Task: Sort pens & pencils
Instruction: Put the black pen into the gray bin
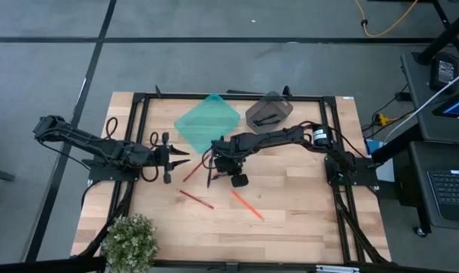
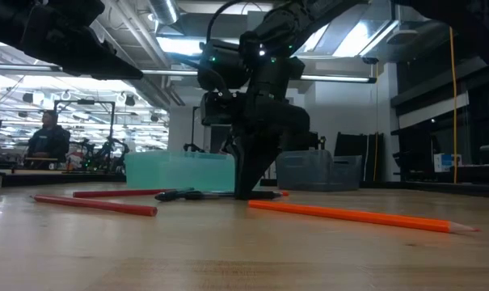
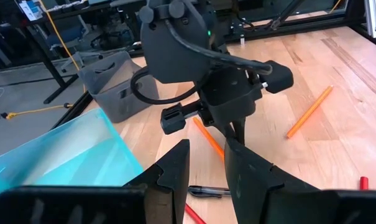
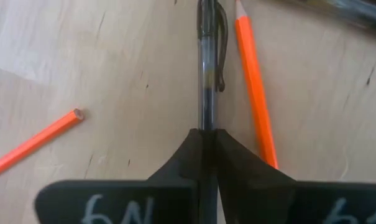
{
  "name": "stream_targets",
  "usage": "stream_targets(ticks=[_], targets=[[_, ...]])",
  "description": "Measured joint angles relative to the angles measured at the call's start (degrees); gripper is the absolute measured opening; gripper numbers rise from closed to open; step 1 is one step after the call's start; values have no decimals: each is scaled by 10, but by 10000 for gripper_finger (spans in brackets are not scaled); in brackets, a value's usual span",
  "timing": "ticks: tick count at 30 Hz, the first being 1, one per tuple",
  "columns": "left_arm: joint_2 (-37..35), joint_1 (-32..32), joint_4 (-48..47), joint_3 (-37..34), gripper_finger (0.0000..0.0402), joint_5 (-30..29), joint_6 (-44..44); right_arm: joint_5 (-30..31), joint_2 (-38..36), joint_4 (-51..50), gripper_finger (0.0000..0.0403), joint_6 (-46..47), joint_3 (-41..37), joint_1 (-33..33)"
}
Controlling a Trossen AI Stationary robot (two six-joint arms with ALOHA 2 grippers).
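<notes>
Wooden tabletop [image 1: 305,220] carried the work, inside a black frame, with a workshop room visible beyond it in the low view.

My right gripper [image 4: 207,134] stood at the table's centre, pointed down at the surface, its fingers pinched tight onto a black pen [image 4: 206,68] that lay flat on the wood. An orange pencil [image 4: 255,87] lay just beside that pen, nearly parallel to it. A second orange pencil [image 4: 32,142] lay apart on the pen's other side.

My left gripper [image 1: 185,157] waited just left of centre, facing the right one, its fingers set narrowly apart and holding nothing.

Nearer the table's near edge, a red pencil [image 1: 196,199] lay left of an orange pencil [image 1: 246,205], well apart from both grippers.

At the far side sat a teal bin [image 1: 206,121] and, right of it, a grey bin [image 1: 268,111]. A potted plant [image 1: 128,241] stood at the near left corner.
</notes>
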Motion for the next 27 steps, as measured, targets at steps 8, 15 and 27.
stream_targets(ticks=[8,15,27], targets=[[0,0,0,0,94,0,0,1,-17,-17,26,2,-4,-1],[0,0,-2,0,94,0,0,3,-41,-20,26,3,-2,-1],[0,1,-6,0,94,0,0,0,-84,-27,26,20,-2,-10]])
